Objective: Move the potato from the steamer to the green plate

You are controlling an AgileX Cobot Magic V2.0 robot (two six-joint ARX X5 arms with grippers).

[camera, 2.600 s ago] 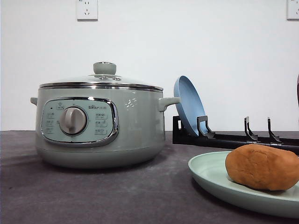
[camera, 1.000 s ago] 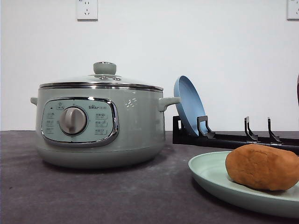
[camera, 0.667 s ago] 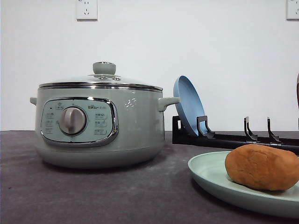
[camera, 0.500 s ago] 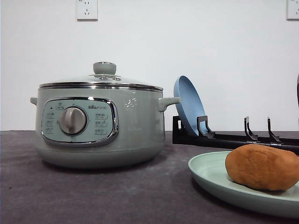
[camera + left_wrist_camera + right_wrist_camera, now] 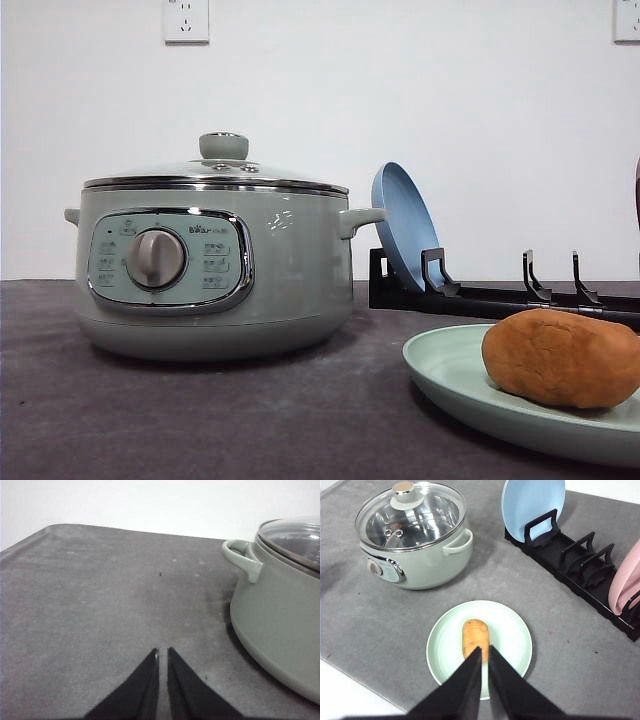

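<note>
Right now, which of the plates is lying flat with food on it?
The green plate, flat on the table, holds the potato. The blue plate and pink plate stand in the black rack.

Staged kitchen test bench: grey mat [image 5: 200, 420], steamer [image 5: 215, 270], dish rack [image 5: 580, 565], bare wall.

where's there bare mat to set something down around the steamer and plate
Bare mat lies between the steamer and the green plate, and on the steamer's far side from the rack, toward the mat corner. It is crowded along the black dish rack, which holds the blue plate. The potato takes the green plate's middle.
</note>
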